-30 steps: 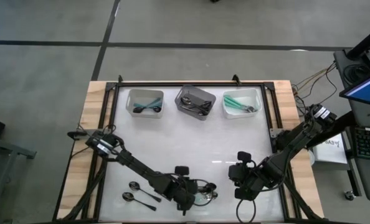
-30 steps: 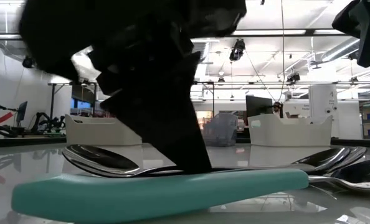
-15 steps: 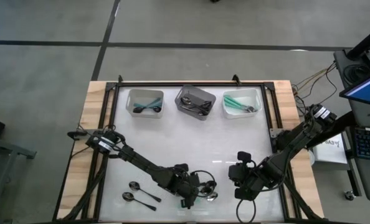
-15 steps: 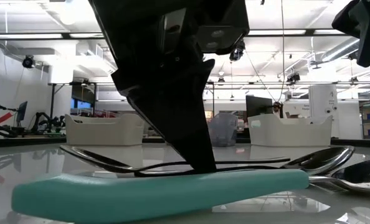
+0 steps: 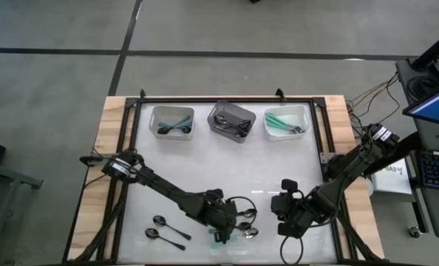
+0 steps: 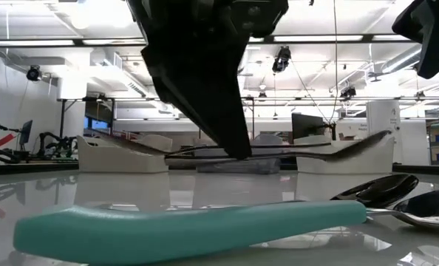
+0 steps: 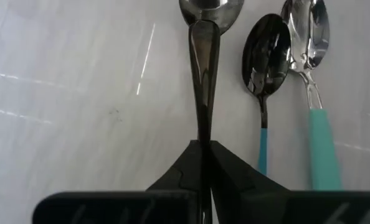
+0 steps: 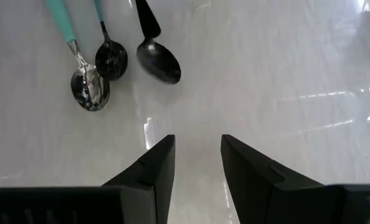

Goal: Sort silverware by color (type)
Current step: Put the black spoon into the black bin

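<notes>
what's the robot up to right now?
Sorting spoons into bins. The left claw is shut on the handles of two black spoons and holds them clear of the table near the front edge. Two teal-handled spoons lie on the table beside them. The right claw hangs open and empty nearby. Three bins at the far edge already hold sorted spoons.

Two dark jointed arms, black wedge-shaped claw fingers [image 8: 157, 171]

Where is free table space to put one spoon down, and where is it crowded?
Free: the wide white middle, between the three bins and the left gripper. Crowded: the near edge, with two black spoons and the teal-handled spoons.
</notes>
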Robot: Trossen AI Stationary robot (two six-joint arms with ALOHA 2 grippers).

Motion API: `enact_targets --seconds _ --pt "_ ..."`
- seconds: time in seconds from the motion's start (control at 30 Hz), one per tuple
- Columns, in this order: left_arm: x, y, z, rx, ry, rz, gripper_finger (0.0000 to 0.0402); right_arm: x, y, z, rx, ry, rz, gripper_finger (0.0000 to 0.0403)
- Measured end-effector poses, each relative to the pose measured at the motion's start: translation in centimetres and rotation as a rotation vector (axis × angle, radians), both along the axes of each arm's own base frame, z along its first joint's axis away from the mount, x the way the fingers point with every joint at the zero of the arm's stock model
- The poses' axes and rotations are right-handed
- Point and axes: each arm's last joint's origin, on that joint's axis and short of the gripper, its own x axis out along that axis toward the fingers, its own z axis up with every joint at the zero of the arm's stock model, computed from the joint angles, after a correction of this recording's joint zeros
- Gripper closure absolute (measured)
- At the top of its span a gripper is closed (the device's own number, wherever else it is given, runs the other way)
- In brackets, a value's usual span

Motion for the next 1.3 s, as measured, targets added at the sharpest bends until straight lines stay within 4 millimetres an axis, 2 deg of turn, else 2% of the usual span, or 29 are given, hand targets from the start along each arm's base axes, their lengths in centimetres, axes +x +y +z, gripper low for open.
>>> enact_targets --seconds 0.17,0.4,0.57,0.7,0.8,1.03,1.17,1.3 --pt "0.1 0.1 0.9 -0.01 -0.024 -0.002 0.04 0.0 0.0 0.0 -0.001 0.0 0.001 0.028" --pt "-0.1 0.3 0.3 -0.005 0.002 0.009 0.04 0.0 0.0 0.0 -0.003 0.001 0.002 0.028" --pt "0.5 1.9 0.7 0.044 -0.009 -0.001 0.04 0.0 0.0 0.0 -0.004 0.002 0.001 0.028" --pt "1.8 5.5 1.6 0.094 0.0 0.015 0.04 0.0 0.0 0.0 -0.003 0.0 -0.002 0.028" --pt "3.0 8.7 3.0 0.139 0.008 0.007 0.04 0.0 0.0 -0.1 -0.003 0.0 -0.002 0.028" --pt "5.4 17.3 9.4 0.328 -0.03 -0.02 0.04 0.0 0.0 -0.1 -0.005 0.002 -0.002 0.028" --pt "5.3 23.3 12.6 0.388 -0.037 0.026 0.04 0.0 -0.1 -0.1 -0.005 0.002 -0.001 0.028" --pt "4.0 29.1 13.2 0.387 0.025 0.09 0.04 -0.1 -0.1 -0.1 -0.01 0.006 0.0 0.028"
